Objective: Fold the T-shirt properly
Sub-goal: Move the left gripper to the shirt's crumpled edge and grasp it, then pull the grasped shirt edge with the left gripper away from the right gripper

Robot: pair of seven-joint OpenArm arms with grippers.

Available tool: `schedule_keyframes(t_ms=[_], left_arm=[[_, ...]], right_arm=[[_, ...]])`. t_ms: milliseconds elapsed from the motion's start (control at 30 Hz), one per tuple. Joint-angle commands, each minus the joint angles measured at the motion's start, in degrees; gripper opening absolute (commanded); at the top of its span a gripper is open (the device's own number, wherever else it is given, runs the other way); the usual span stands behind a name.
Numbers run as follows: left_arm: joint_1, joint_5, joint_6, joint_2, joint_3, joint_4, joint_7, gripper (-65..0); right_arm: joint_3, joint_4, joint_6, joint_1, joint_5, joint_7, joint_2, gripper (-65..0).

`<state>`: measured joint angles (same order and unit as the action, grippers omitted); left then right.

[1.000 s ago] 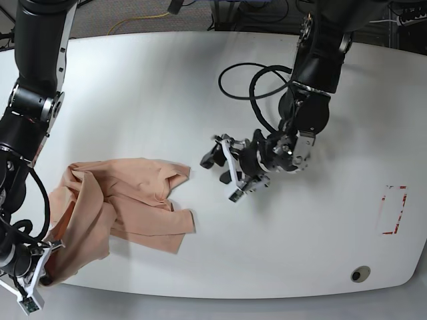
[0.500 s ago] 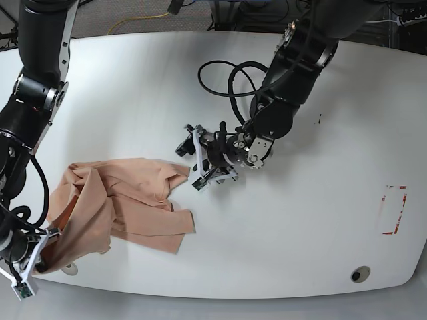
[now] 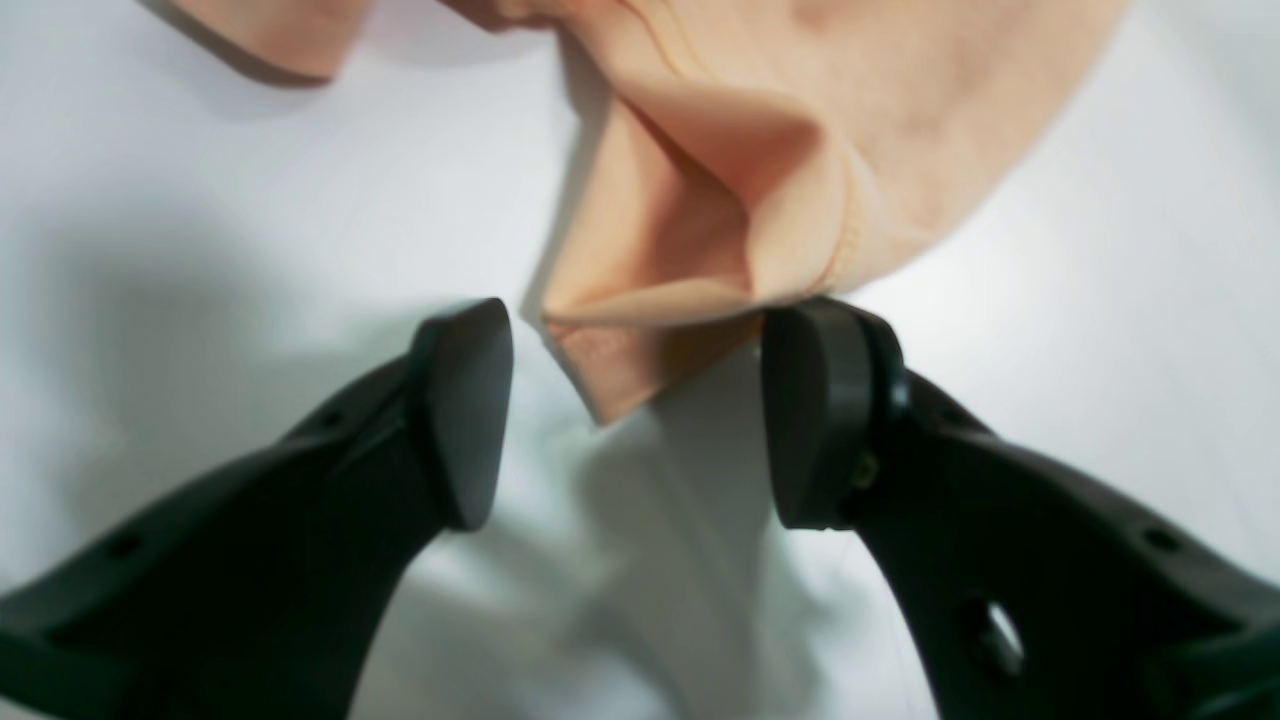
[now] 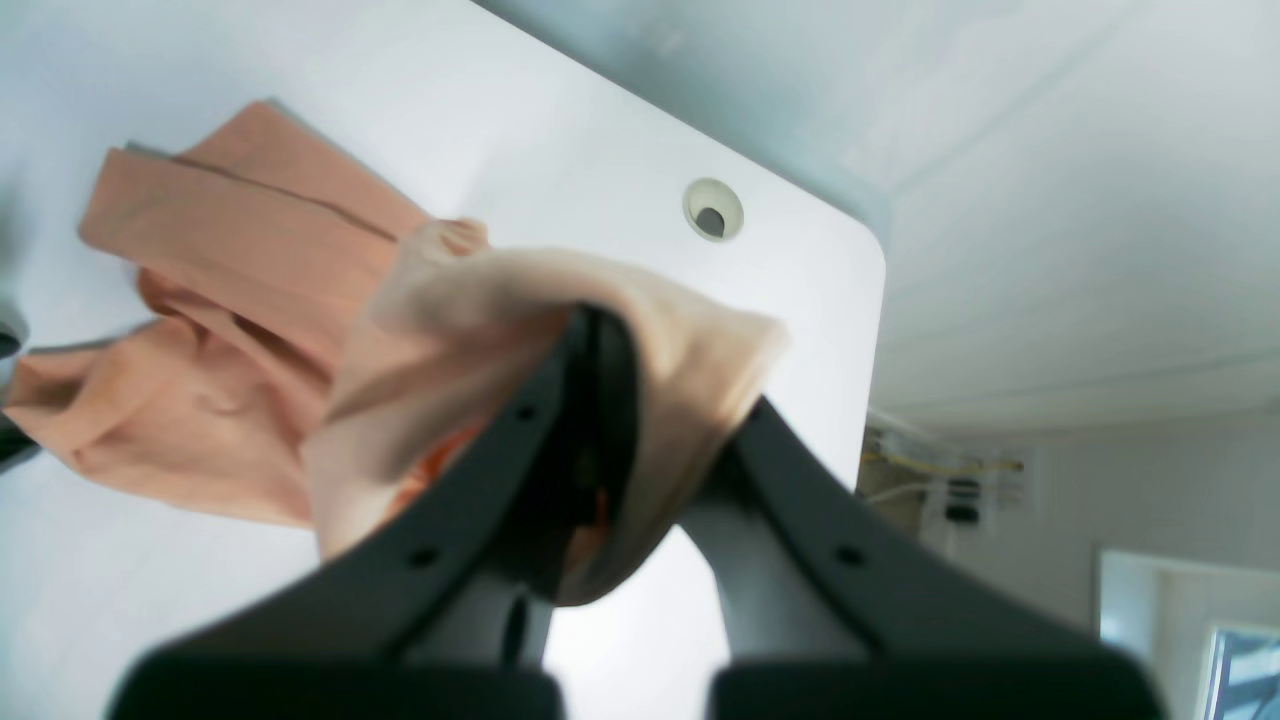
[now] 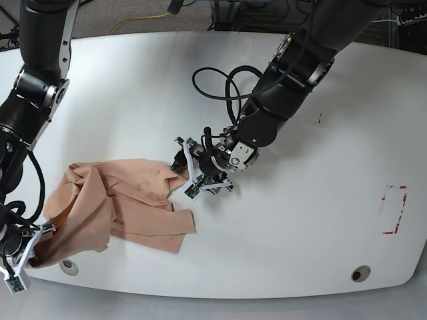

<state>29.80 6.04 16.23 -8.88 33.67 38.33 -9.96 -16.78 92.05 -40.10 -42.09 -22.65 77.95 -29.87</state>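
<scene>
The peach T-shirt (image 5: 133, 200) lies crumpled on the left part of the white table (image 5: 280, 227). My left gripper (image 5: 186, 175) is down at the shirt's right-hand corner and stands open. In the left wrist view a folded hem corner of the T-shirt (image 3: 700, 250) pokes between the two black fingertips of that gripper (image 3: 640, 410) without being pinched. My right gripper (image 5: 30, 255) is at the table's front left edge, shut on the shirt's lower left edge. In the right wrist view the T-shirt (image 4: 450, 300) drapes over the closed gripper (image 4: 597, 335).
A black cable (image 5: 220, 83) loops off the left arm above the table. A round cable hole (image 5: 67, 266) sits by the shirt's front edge, and another cable hole (image 5: 360, 274) at the front right. A red marked rectangle (image 5: 393, 210) is at the right.
My left arm has swung left across the table until its open gripper reached the shirt's right corner. The right gripper has drawn the shirt's lower left edge back, uncovering the cable hole.
</scene>
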Motion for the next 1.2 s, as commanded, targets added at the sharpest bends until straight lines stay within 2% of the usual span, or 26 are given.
schedule_keyframes(t_ms=[0, 100, 167, 200, 267, 300, 333, 433, 567, 700, 767, 900, 1167], left_arm=[[0.48, -0.29, -0.18, -0.12, -0.04, -0.57, 0.86, -28.2], [0.31, -0.29, -0.80, -0.12, 0.04, -0.66, 1.74, -29.0], [0.31, -0.29, -1.06, -0.12, 0.40, -0.66, 1.74, -34.7], [0.31, -0.29, -1.06, -0.12, 0.48, -0.66, 1.74, -40.6], [0.31, -0.29, -0.89, -0.12, 0.40, -0.66, 1.74, -56.8], [0.31, -0.29, -0.80, -0.12, 0.40, -0.57, 1.74, -62.5], [0.31, -0.29, -0.71, -0.12, 0.40, -0.39, 1.74, -65.0], [-0.04, 0.15, -0.62, -0.12, 0.22, 0.05, 1.74, -65.0], [-1.71, 5.60, -0.62, -0.12, -0.04, 4.79, 1.56, -65.0], [-6.20, 11.50, -0.62, 5.68, 0.04, 16.66, -3.01, -65.0], [-8.75, 13.96, -0.71, 9.90, -0.04, 23.61, -5.65, -65.0], [-14.37, 18.00, -0.80, 17.54, -1.19, 35.12, -7.49, -65.0], [-29.49, 22.57, -0.71, 31.87, -11.21, 52.27, -10.66, -65.0]], right_arm=[[-0.24, 0.83, 0.10, -2.18, -0.07, -1.25, -0.86, -65.0], [-0.24, 1.62, 0.10, -2.09, -0.07, -1.25, -0.86, -65.0], [-0.32, 1.44, 0.10, -2.00, -0.07, -1.25, -0.86, -65.0], [-0.32, 1.62, 0.10, -1.47, -0.07, -1.25, -0.86, -65.0], [-0.32, 1.80, 0.10, -1.12, -0.07, -1.25, -0.77, -65.0], [-0.32, 1.80, 0.10, -1.04, -0.07, -1.25, -0.77, -65.0], [-0.32, 1.80, 0.10, -1.04, -0.07, -1.25, -0.68, -65.0], [-0.32, 1.62, 0.10, -0.95, -0.07, -1.25, -0.68, -65.0], [-0.32, 1.80, 0.10, -0.95, -0.07, -1.25, -0.68, -65.0], [-0.32, 1.88, 0.10, -0.95, -0.07, -1.25, -0.68, -65.0], [-0.32, 1.80, 0.10, -0.95, -0.07, -1.25, -0.86, -65.0], [-0.32, 1.88, 0.10, -0.95, -0.07, -1.25, -0.95, -65.0], [-0.15, 1.88, 0.10, -0.95, -0.16, -1.25, -0.77, -65.0]])
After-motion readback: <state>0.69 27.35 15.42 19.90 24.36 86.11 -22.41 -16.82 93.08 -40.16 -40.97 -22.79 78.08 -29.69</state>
